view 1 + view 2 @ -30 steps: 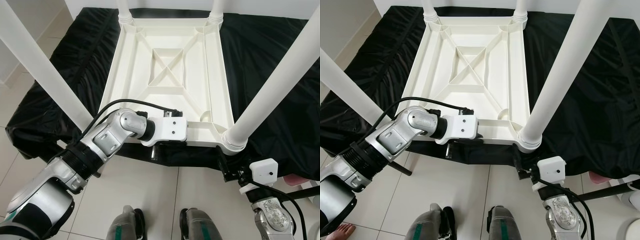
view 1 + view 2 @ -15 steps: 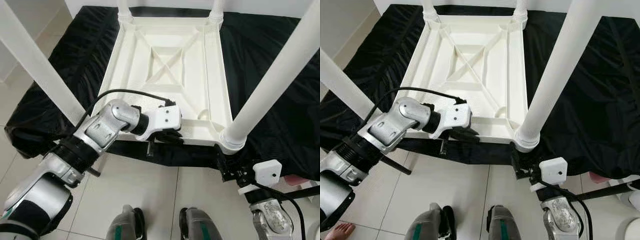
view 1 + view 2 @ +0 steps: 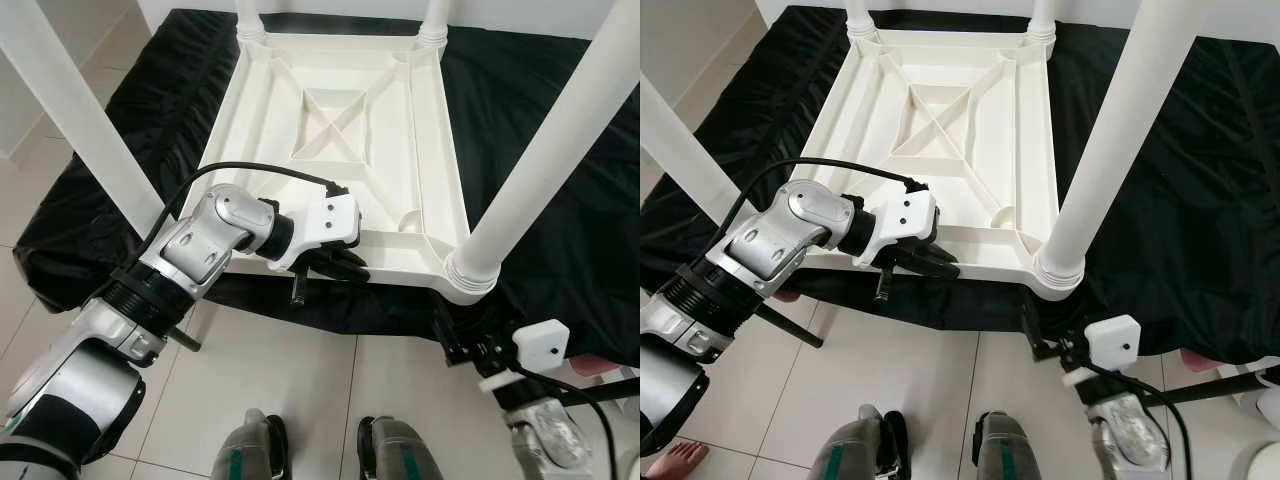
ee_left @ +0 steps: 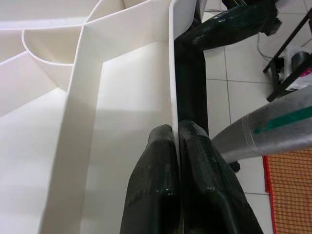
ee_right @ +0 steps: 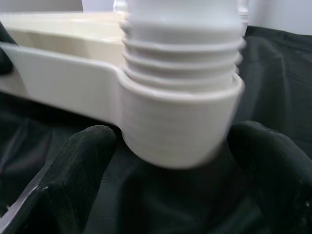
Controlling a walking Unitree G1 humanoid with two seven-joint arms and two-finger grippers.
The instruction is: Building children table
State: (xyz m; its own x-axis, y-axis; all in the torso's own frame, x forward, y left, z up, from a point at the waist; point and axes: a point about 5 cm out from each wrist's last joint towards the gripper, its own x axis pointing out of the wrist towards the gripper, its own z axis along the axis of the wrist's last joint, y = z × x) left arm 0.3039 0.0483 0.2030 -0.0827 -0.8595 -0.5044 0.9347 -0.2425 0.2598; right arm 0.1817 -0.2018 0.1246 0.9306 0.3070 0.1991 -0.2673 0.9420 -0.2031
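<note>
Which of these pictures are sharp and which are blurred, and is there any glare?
Both eye views are sharp; the black cloth shows shiny highlights. In the left wrist view, the table rim is bright, nearly washed out, and the near fingers glossy. In the right wrist view, the leg socket and fingers are soft, out of focus.

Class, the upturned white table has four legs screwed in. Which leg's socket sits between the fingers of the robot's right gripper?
The near right leg, the one nearest the robot on its right. Its ribbed corner socket sits between the right gripper fingers; the other three have no fingers around them.

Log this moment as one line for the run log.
table upside down on black cloth | left tool shut on table's near rim | right tool open around near right corner socket
</note>
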